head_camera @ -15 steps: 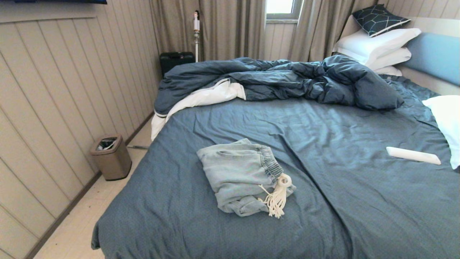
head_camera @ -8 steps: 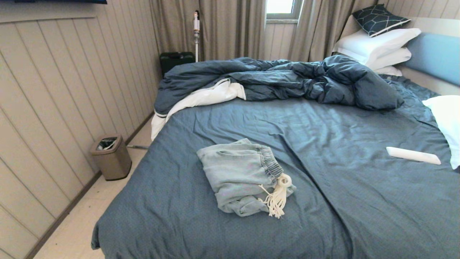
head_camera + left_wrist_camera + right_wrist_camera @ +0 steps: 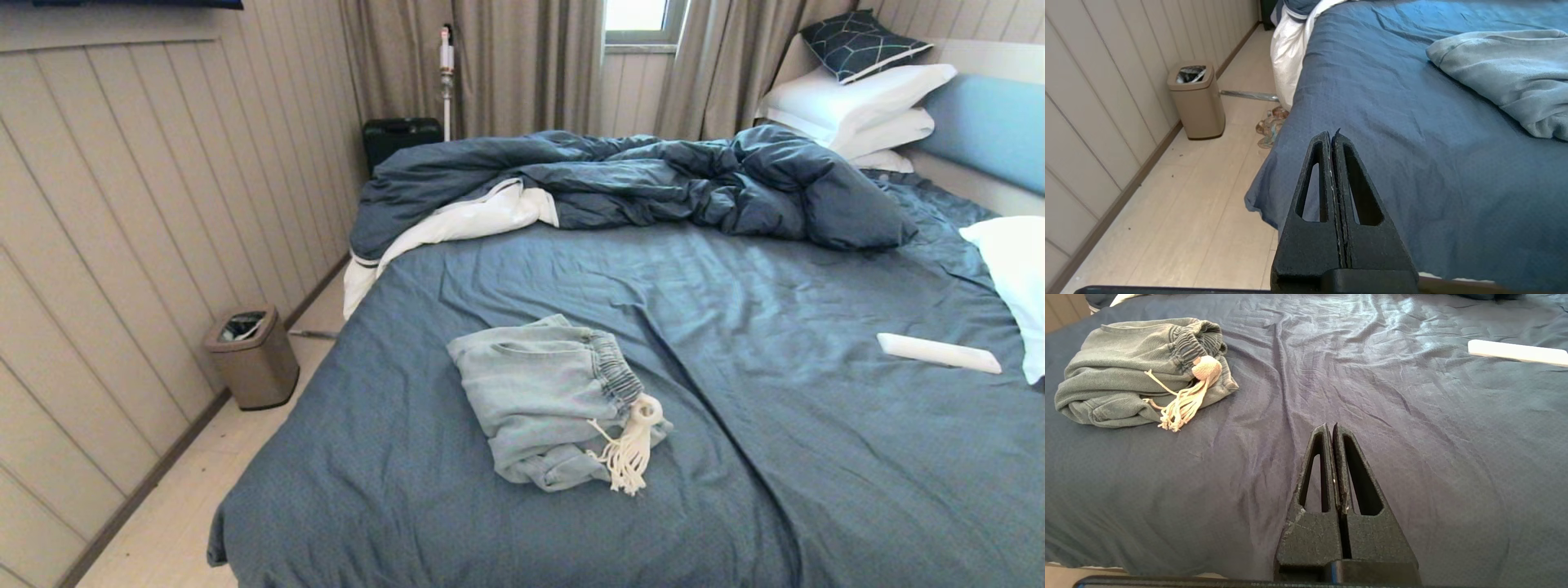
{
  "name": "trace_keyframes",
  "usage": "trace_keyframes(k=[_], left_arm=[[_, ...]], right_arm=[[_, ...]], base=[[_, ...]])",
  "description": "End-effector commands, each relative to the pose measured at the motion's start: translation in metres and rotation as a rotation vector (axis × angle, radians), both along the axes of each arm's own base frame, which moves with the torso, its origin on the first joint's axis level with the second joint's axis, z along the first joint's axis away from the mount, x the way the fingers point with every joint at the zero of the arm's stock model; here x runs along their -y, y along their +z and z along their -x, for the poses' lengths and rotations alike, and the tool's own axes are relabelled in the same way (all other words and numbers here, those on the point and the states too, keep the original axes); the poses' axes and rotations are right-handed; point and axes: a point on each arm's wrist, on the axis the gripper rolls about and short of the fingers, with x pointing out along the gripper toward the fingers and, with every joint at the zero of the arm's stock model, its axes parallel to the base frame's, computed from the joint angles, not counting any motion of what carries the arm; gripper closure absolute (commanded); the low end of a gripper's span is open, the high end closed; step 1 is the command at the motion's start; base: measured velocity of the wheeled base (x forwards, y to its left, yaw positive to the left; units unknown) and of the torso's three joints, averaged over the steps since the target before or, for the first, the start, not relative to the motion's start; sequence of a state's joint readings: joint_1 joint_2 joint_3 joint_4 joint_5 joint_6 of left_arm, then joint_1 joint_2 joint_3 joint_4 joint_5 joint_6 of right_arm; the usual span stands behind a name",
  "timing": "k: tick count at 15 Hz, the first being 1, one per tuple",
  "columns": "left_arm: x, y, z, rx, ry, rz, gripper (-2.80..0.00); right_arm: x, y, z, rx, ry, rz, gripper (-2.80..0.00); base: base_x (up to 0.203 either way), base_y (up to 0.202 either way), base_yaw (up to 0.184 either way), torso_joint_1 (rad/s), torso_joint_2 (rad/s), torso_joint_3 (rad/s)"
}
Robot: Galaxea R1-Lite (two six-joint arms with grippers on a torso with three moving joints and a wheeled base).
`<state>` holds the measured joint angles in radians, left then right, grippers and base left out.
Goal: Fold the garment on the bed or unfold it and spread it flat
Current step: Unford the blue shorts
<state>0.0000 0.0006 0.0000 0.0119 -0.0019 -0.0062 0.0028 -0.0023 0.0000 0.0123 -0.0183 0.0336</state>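
You are at the end: the garment [image 3: 555,404] lies in a folded, bunched bundle on the bed [image 3: 735,490], toward the near left part of the slate-blue sheet, with its gathered waistband on the far-right side of the bundle and the white tasselled drawstring [image 3: 630,447] spilling over its near-right corner. Since it is already folded up, the job is done, and all that is left to you is to stay clear of it. The left gripper [image 3: 1332,136] hangs off the near left corner of the bed, its jaws clenched on nothing, well apart from the shorts. The right gripper [image 3: 1330,428] hovers over bare sheet to the right of the bundle, jaws likewise clenched and empty. Neither arm shows in the head view. The rumpled duvet [image 3: 653,184] and a white flat object [image 3: 939,353] lie well away from the shorts.
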Motion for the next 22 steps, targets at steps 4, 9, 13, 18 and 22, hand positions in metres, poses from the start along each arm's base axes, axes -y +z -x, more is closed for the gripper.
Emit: trace_keyframes(k=[4, 9, 13, 18, 22], left_arm=[[0.0000, 0.0000, -0.0002, -0.003, 0.000, 0.003, 0.00], [0.0000, 0.0000, -0.0002, -0.003, 0.000, 0.005, 0.00], [0.0000, 0.0000, -0.0002, -0.003, 0.000, 0.004, 0.00], [0.0000, 0.0000, -0.0002, -0.003, 0.000, 0.003, 0.00], [0.0000, 0.0000, -0.0001, -0.001, -0.001, 0.000, 0.00]], right_arm=[[0.0000, -0.0001, -0.0002, -0.004, -0.001, 0.000, 0.00], [0.0000, -0.0001, -0.0002, -0.004, -0.002, 0.001, 0.00], [0.0000, -0.0001, -0.0002, -0.004, -0.001, 0.004, 0.00], [0.0000, -0.0002, -0.0002, -0.005, -0.001, 0.004, 0.00], [0.0000, -0.0001, -0.0002, -0.004, -0.001, 0.006, 0.00]], base=[[0.000, 0.000, 0.000, 0.000, 0.00, 0.000], [0.000, 0.000, 0.000, 0.000, 0.00, 0.000], [0.000, 0.000, 0.000, 0.000, 0.00, 0.000], [0.000, 0.000, 0.000, 0.000, 0.00, 0.000], [0.000, 0.000, 0.000, 0.000, 0.00, 0.000]])
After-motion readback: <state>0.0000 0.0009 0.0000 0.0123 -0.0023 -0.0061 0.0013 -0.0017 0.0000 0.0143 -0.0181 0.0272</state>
